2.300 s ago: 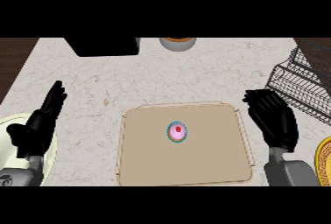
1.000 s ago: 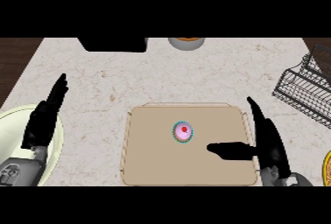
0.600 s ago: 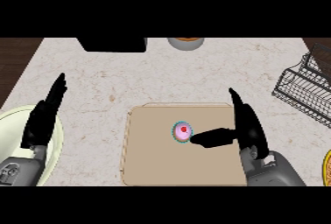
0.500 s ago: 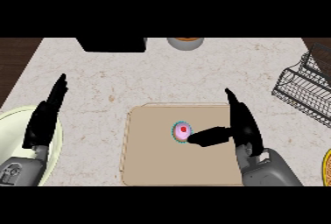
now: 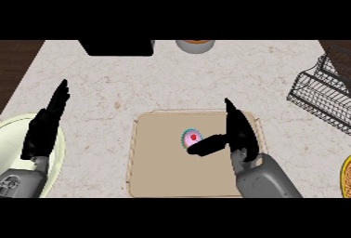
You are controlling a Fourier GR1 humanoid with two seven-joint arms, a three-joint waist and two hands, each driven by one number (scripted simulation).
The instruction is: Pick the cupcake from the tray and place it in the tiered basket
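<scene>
A small cupcake (image 5: 191,137) with a teal wrapper, pink icing and a red dot sits near the middle of the tan tray (image 5: 158,172). My right hand (image 5: 238,130) stands over the tray just right of the cupcake, fingers straight and pointing away, thumb (image 5: 208,146) reaching left under the cupcake's near side, touching or nearly touching it. The hand is open. My left hand (image 5: 47,124) rests open at the left, fingers up, well away from the tray. The black wire tiered basket (image 5: 326,91) stands at the right edge, partly cut off.
A pale yellow-green plate (image 5: 19,139) lies at the lower left under my left forearm. A black box (image 5: 116,46) and a grey bowl with orange contents (image 5: 195,45) stand at the back edge. An orange-yellow object (image 5: 346,175) shows at the lower right edge.
My right hand has moved left across the tray, from its right edge to beside the cupcake, thumb now reaching it. The view has shifted a little. The left hand stays still.
</scene>
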